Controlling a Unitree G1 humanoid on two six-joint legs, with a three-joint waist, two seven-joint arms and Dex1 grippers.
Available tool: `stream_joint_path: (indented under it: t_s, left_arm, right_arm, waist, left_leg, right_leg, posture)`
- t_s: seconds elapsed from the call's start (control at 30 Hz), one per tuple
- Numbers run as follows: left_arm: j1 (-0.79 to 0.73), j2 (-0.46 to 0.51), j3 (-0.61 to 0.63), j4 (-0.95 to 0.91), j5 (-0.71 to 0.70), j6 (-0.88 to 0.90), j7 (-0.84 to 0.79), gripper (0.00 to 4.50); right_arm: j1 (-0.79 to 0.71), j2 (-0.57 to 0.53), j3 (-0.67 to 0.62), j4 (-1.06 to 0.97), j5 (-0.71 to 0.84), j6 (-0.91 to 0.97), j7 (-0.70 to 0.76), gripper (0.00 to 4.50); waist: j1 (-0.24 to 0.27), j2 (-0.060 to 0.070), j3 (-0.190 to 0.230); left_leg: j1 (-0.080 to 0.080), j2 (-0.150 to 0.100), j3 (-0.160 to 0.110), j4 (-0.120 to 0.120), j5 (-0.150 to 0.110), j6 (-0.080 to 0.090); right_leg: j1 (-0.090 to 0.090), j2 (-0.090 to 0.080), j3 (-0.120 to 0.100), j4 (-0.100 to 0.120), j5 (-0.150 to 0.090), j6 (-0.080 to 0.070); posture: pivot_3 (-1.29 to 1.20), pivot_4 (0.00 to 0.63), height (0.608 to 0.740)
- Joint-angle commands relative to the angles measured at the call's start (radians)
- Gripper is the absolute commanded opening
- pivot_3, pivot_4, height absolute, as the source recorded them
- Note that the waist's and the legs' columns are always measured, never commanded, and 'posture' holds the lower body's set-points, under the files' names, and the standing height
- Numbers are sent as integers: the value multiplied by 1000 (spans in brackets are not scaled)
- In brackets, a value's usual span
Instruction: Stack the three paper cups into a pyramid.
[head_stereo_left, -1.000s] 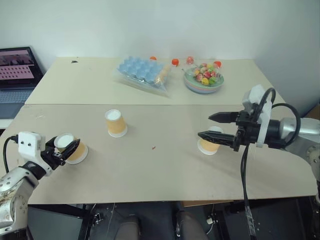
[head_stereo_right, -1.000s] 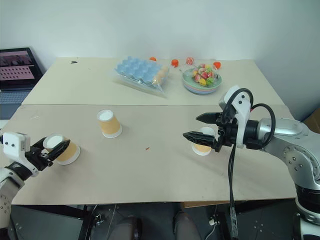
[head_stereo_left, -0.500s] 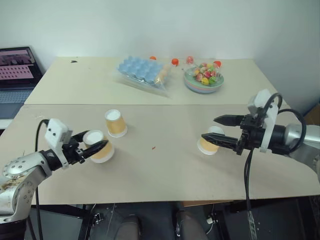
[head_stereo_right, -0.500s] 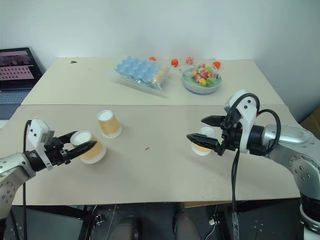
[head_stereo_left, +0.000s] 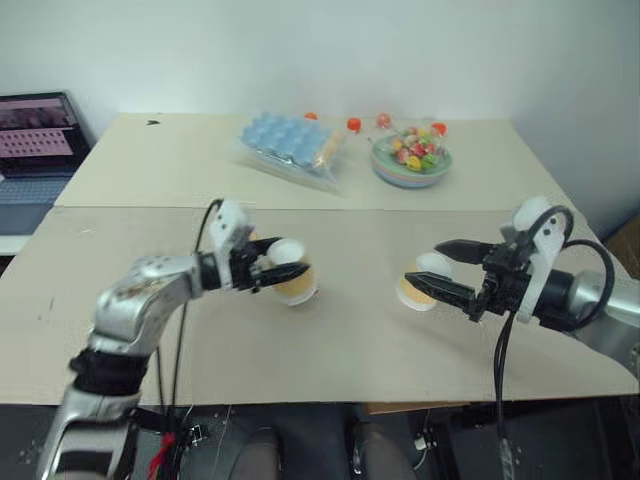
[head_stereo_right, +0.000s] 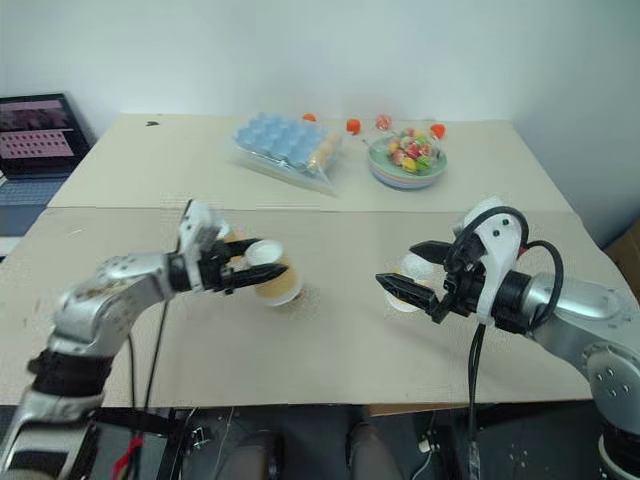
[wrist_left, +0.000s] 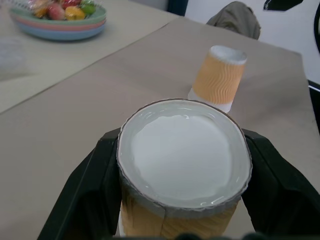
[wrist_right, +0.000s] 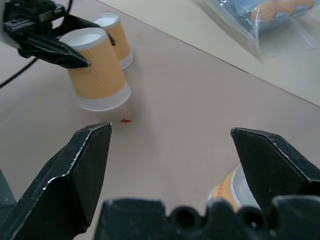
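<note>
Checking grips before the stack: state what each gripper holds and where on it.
The left gripper holds an upside-down paper cup, its fingers pressing opposite sides of the wall just below the base. The right gripper is open and holds nothing.

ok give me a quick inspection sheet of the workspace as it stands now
surface: beige table, seam across the middle, small red speck near its centre.
job's things: three paper cups, all upside down; one gripped, one just behind it, one at the right; no pyramid yet.
clutter: blue tray in a bag, bowl of sweets, small orange balls at the far edge.
grippers: left tool shut on a cup; right tool open beside the right cup.
cables: black leads along both arms.
surroundings: laptop far left, white wall.
</note>
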Motion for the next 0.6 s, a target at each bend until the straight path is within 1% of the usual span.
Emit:
stream_joint_path:
  t_s: [0.03,0.3,0.47,0.6]
  left_arm:
    - [-71,-27,-39,95,54,-74,-58,2714]
    - [-160,-114,-110,221,137,-165,-123,2714]
    - [-176,-159,-138,270,193,-225,-137,2714]
    - [-176,-173,-148,284,224,-259,-155,2714]
  right_arm:
    - [25,11,-62,-59,40,-17,-59,4500]
    - [62,14,-89,-100,94,-33,-148,4500]
    - [69,7,-92,-110,123,-45,-186,4500]
    - [76,0,-94,-114,139,-53,-205,4500]
  waist:
    - [-4,0,0]
    - [-1,0,0]
    - [-2,0,0]
    - [-2,0,0]
  left_leg:
    - [0,0,0,0,0,0]
    - [0,0,0,0,0,0]
    - [0,0,0,0,0,0]
    - [0,0,0,0,0,0]
  right_leg:
    - [0,0,0,0,0,0]
    - [0,0,0,0,-1,1]
    - [0,0,0,0,0,1]
    - [0,0,0,0,-1,1]
  posture:
    - [0,150,740]
    - [0,150,740]
    - [0,150,740]
    - [0,150,740]
